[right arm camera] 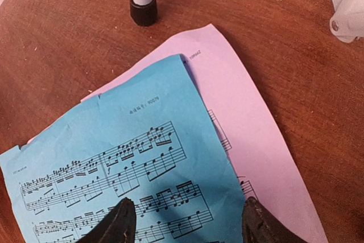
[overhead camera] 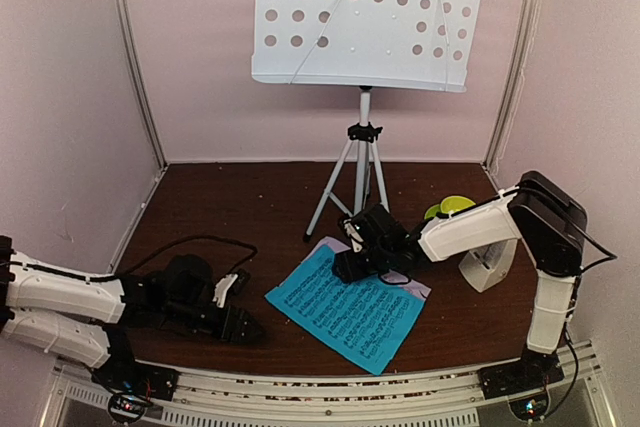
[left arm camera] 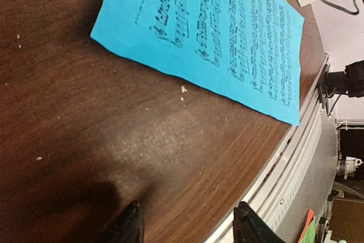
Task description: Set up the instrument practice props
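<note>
Cyan music sheet (right arm camera: 114, 157) lies beneath the right claw (right arm camera: 187, 227), arm stretched leftward, jaws wide, empty; the left claw (left arm camera: 187, 229), arm low over the tabletop (left arm camera: 68, 112), gapes empty.

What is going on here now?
The right gripper is open above the cyan paper music sheet, which overlaps a lilac sheet on the brown table. The left gripper is open and holds nothing. The pale perforated music stand has no sheet yet; the cream pyramid metronome stands at the right.
</note>
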